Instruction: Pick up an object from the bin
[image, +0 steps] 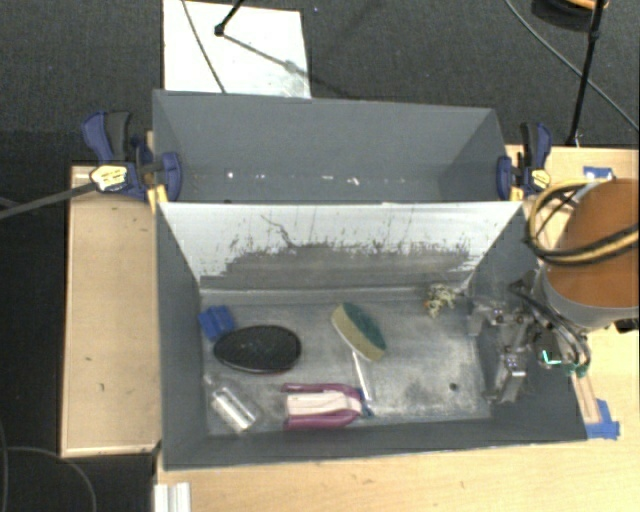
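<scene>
My gripper (507, 375) hangs at the right side of the bin, close to the right wall and over bare floor. Nothing shows in it. A small yellowish-grey object (437, 297) lies up and to its left, near the back right corner. Further left, a dish brush (359, 330) with a green and cream head lies on the floor, its white handle running toward the front. A purple and white packet (322, 405) lies at the front, by the end of that handle.
On the left side of the bin lie a black oval brush (257, 347), a blue piece (216, 322) behind it and a clear plastic item (230, 408) at the front left. The arm with its orange cover and cables stands over the bin's right rim.
</scene>
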